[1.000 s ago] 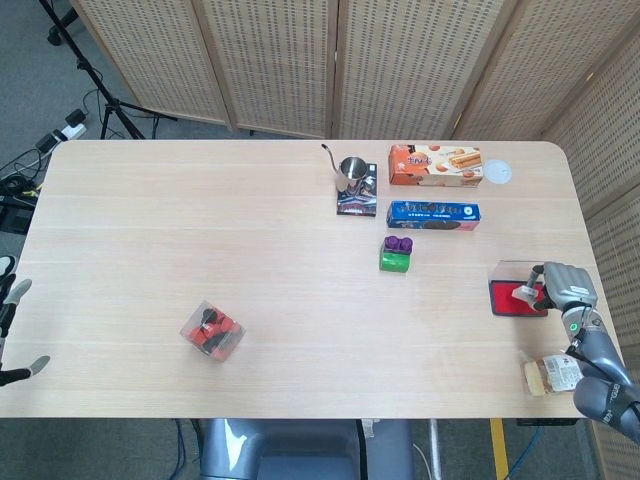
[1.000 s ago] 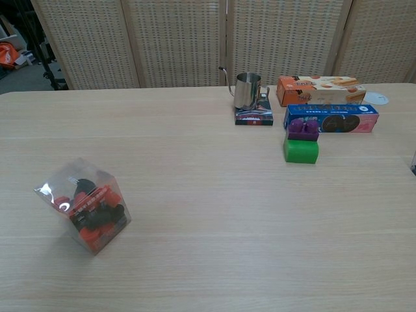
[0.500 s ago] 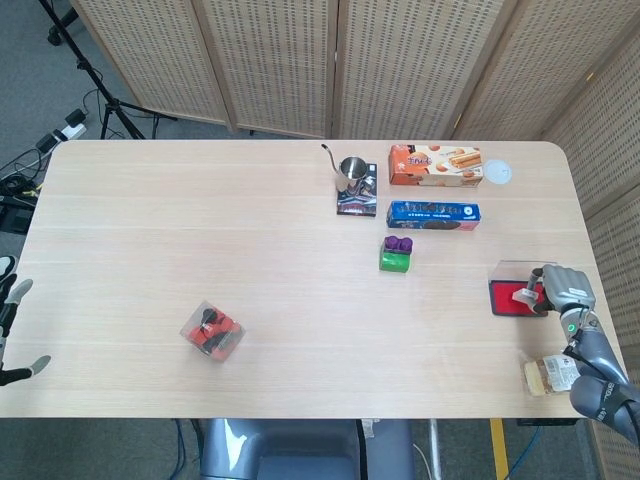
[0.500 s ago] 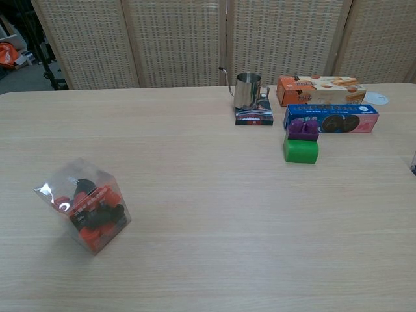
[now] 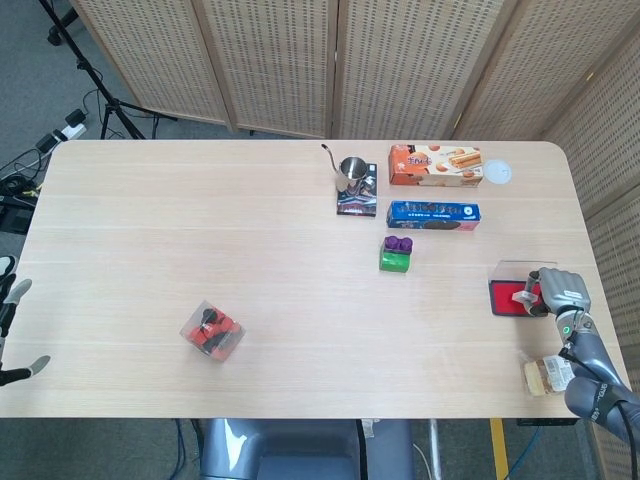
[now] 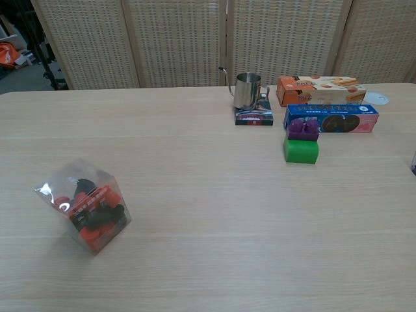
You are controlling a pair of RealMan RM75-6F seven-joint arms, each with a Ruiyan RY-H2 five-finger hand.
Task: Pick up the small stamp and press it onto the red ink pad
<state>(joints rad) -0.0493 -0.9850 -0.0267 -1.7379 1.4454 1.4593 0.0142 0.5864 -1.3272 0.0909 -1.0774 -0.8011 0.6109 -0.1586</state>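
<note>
In the head view the red ink pad (image 5: 503, 299) lies near the table's right edge, with its clear lid (image 5: 514, 269) standing open behind it. My right hand (image 5: 560, 291) pinches the small stamp (image 5: 523, 297) at its fingertips. The stamp stands on the pad's red surface. My left hand (image 5: 12, 325) shows only partly at the far left edge, fingers apart and holding nothing. The chest view shows neither hand.
A snack packet (image 5: 545, 376) lies beside my right forearm. A green block with a purple top (image 5: 396, 255), a blue box (image 5: 434, 213), an orange box (image 5: 435, 165), a metal pitcher (image 5: 351, 175) and a white disc (image 5: 498, 172) stand behind. A clear packet (image 5: 212, 331) lies front left.
My right hand has shifted slightly toward the table's near edge, and the stamp has come down a little on the red pad. The left hand has not moved.
</note>
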